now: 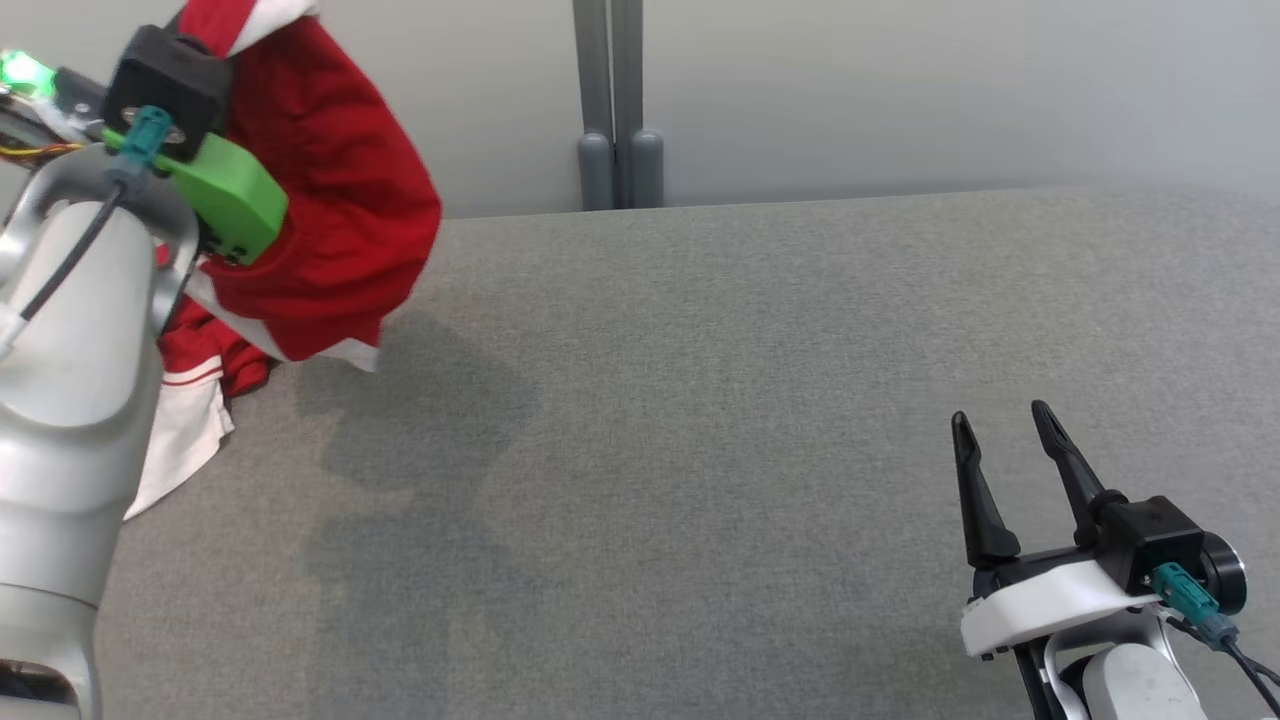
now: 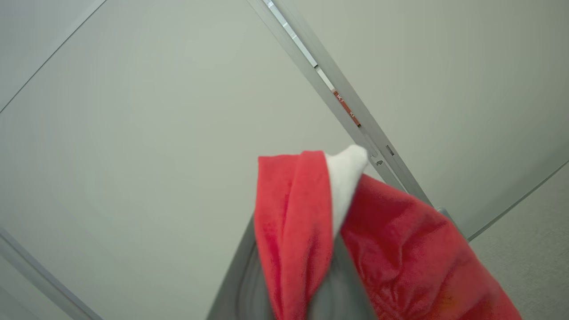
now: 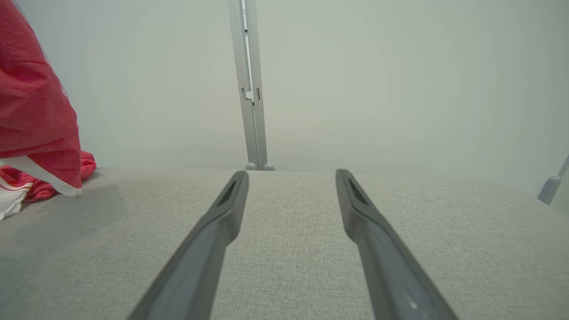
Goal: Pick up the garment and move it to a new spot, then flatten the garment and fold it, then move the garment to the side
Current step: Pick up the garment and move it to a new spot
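The garment (image 1: 330, 210) is red with white trim and hangs at the far left, lifted off the grey surface, its lower end clear of the surface. My left gripper (image 2: 331, 249) is shut on the garment (image 2: 400, 253), and the cloth drapes over its fingers so the tips are hidden; the left arm's wrist sits at the upper left of the head view. Low at the right, my right gripper (image 1: 1005, 435) stands open and holds nothing. The right wrist view shows the right gripper (image 3: 291, 178) above bare fabric, with the garment (image 3: 35, 111) at its left edge.
A grey fabric surface (image 1: 720, 430) spreads across the view, ending at a pale wall. A grey double post (image 1: 617, 110) stands against the wall behind the far edge. My pale left forearm (image 1: 70, 400) fills the left border.
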`<state>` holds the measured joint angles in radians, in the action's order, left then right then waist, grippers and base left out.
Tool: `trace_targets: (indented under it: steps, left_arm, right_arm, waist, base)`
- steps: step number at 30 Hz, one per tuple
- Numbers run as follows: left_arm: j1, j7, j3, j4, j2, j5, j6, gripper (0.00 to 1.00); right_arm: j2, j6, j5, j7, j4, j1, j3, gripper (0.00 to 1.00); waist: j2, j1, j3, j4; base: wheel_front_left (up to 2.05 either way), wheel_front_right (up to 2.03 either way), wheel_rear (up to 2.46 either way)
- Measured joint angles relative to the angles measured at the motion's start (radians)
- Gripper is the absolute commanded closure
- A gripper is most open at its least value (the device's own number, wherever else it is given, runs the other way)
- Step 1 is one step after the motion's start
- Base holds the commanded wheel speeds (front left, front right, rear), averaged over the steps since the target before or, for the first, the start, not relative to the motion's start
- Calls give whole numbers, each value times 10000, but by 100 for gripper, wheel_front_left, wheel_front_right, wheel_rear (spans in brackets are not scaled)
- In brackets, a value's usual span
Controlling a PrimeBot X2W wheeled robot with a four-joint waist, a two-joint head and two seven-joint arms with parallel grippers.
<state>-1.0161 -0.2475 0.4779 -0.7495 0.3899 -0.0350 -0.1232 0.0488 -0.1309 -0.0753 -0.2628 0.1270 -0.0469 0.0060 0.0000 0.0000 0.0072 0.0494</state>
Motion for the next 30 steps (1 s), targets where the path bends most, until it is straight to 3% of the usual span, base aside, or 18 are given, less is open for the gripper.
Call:
trace_targets:
  steps: [12, 20, 30]
  left_arm:
    - [600, -105, 1804, 2368, -1313, -1020, -59, 100]
    - [2917, -151, 2226, 1327, -1921, -1762, 35, 100]
    - [4527, -167, 1718, 295, -1900, -1946, 443, 100]
  right_arm:
    - [2, 0, -38, 0, -31, 9, -88, 0]
    - [0, 0, -165, 0, -54, -32, -157, 0]
    - [4, 0, -213, 0, -130, -168, -349, 0]
  waist:
    - [0, 0, -172, -1376]
    - [0, 0, 174, -1933]
    - [0, 0, 728, -2044]
  base:
    - [0, 0, 0]
    - [0, 0, 0]
    - [0, 0, 0]
